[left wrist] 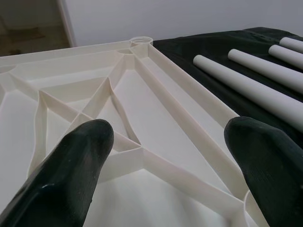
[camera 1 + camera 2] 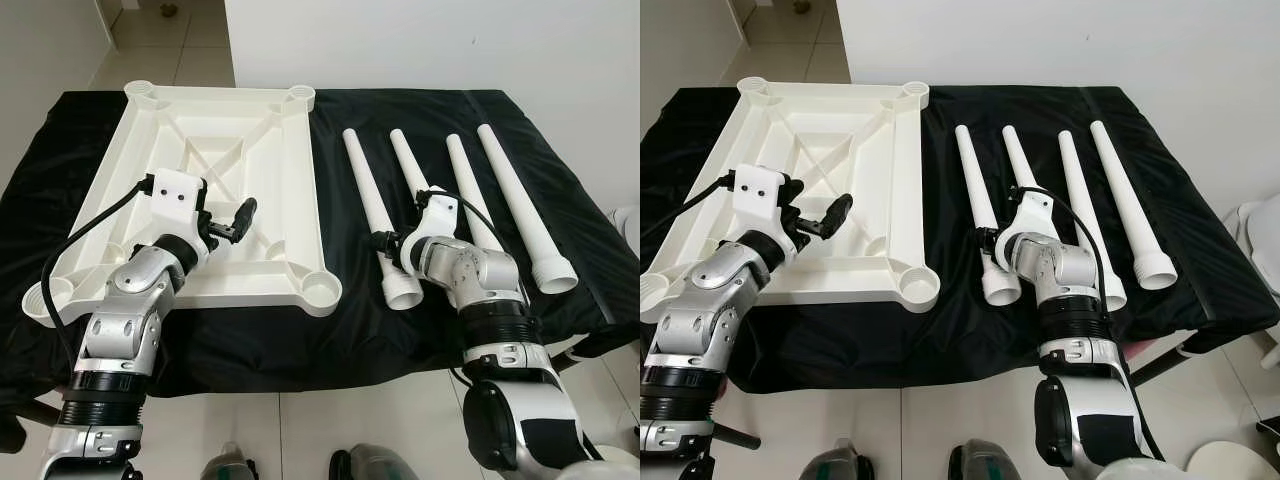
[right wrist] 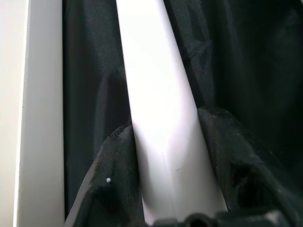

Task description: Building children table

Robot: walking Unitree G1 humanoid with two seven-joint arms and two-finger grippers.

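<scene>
A white ribbed table top [image 2: 300, 190] lies upside down on the left of the black-covered table, with a round socket [image 2: 320, 290] at each corner. To its right several white tapered legs lie side by side. My right gripper [image 2: 384, 243] is shut on the leftmost leg [image 2: 362, 185] near its wide end; in the right wrist view the black fingers [image 3: 116, 161] press both sides of the leg [image 3: 156, 94]. My left gripper [image 2: 232, 222] hovers open over the top's near half, nothing between its fingers [image 1: 85, 146].
The black cloth [image 2: 430, 330] hangs over the table's front edge close to my body. The other legs [image 2: 520, 200] lie right of the held one. A white wall stands behind, tiled floor below, and a white object [image 2: 628, 225] sits at the far right.
</scene>
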